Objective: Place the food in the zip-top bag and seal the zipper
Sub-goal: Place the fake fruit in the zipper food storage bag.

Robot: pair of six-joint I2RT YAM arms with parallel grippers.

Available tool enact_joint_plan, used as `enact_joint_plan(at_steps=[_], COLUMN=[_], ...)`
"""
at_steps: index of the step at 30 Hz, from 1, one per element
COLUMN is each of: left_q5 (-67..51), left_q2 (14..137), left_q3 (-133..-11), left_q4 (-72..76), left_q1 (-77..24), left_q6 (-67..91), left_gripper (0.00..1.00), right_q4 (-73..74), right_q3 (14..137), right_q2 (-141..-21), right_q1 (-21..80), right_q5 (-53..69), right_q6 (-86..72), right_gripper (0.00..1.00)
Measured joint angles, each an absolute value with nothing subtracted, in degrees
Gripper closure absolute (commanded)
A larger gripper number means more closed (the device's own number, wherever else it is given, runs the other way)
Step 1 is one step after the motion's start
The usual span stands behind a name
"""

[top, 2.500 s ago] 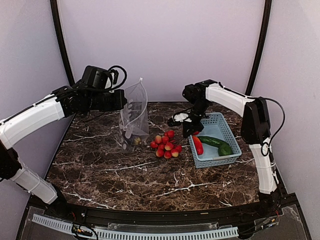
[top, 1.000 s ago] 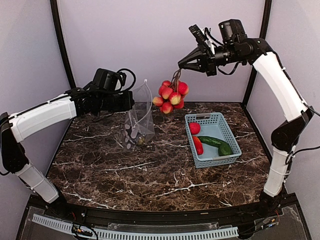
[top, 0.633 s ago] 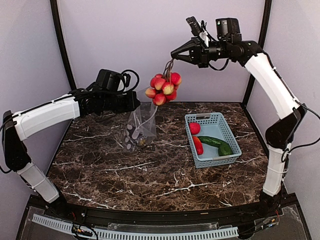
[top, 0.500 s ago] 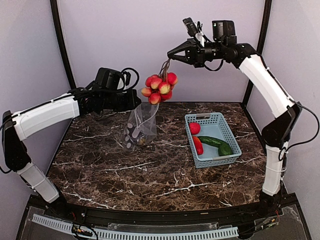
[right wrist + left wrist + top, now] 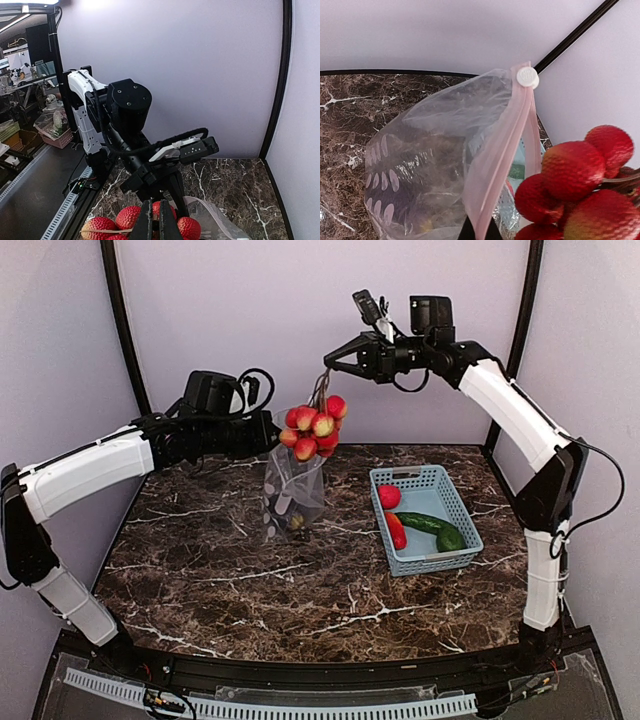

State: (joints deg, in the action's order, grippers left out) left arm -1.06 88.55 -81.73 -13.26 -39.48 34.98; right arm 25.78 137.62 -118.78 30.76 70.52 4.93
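While the left end effector (image 5: 272,435) holds the bag up over the bench, clamped shut on the zipper (image 5: 495,165), the zip-top bag (image 5: 293,495) hangs from that pink strip with its bottom resting on the bench (image 5: 250,580). Its mouth faces up and gapes a little. Something dark lies at the bottom of the bag, too blurred to name.

High above, the right end effector (image 5: 328,358) is closed on the stem of the cluster of red berries (image 5: 310,425). The cluster dangles at the bag's mouth, just beside the zipper in the left wrist view; whether any berry is past the rim cannot be told.

To the right, well apart from the bag, a light-blue basket (image 5: 470,530) sits on the bench and holds the tomato (image 5: 389,496), the pepper (image 5: 397,530), the cucumber (image 5: 425,522) and the avocado-like piece (image 5: 450,538).
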Motion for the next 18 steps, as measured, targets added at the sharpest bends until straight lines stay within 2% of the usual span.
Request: enact_joint_plan(at_steps=[7,18], left_q5=[-1.98,-2.57], left_q2=[87.81,87.81], left_q3=[-81.73,-81.69], left_q4=[-12.91,-12.05], left_q1=[-39.48,-39.48], left_q6=[35.44,36.25], left_gripper=[0.99,0.99], right_q4=[22.59,15.92], right_q3=[133.45,133.49], right_q2=[-120.6,-121.19], right_q1=[30.76,31.92], right_q5=[70.85,73.56], right_q6=[1.8,-4.86], right_gripper=[1.0,1.0])
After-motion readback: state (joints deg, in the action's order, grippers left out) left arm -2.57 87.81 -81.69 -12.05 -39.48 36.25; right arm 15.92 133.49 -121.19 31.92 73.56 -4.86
